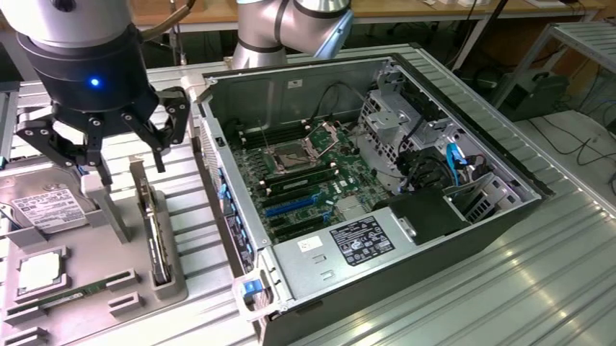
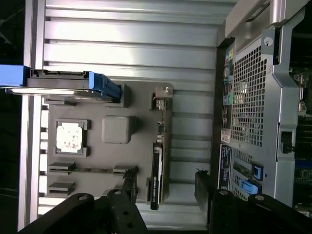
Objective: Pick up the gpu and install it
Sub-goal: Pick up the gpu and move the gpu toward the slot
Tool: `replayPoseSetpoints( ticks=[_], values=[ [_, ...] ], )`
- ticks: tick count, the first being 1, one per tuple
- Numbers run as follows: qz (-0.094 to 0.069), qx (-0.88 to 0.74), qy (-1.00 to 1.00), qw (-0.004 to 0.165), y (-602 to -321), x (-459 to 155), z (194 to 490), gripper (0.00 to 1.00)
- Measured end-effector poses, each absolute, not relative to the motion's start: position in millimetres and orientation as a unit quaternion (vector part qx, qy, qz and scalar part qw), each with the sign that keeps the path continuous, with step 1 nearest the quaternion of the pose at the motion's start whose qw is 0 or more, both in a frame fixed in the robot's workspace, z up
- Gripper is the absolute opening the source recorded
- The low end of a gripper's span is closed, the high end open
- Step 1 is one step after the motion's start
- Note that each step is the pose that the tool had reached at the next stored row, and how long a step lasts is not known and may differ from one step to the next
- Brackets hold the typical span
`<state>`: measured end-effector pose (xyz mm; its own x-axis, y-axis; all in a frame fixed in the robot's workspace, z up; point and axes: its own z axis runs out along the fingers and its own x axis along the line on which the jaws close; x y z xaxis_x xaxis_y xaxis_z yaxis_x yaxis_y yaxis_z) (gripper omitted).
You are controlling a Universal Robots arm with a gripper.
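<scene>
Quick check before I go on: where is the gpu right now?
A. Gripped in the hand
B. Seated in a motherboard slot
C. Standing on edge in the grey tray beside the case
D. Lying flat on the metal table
C: the gpu stands on edge in a slot of the grey tray, outside the case, and the open hand above the tray holds nothing.

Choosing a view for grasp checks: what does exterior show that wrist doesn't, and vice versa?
Exterior adds: the CPU socket and labelled power supply inside the open case.
Wrist adds: the case's perforated outer panel.
Both: the open pincer above the gpu, which stands on edge in the grey tray, plus the hard drive and processor chip.
</scene>
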<state>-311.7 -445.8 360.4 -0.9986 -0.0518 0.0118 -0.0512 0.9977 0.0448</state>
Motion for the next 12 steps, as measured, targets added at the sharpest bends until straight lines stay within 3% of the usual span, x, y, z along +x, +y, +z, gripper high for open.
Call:
replayPoseSetpoints(
  ticks=[12],
  values=[
    [-0.022,0.028,-0.999,0.012,-447,-312,338,0.6]
  ],
)
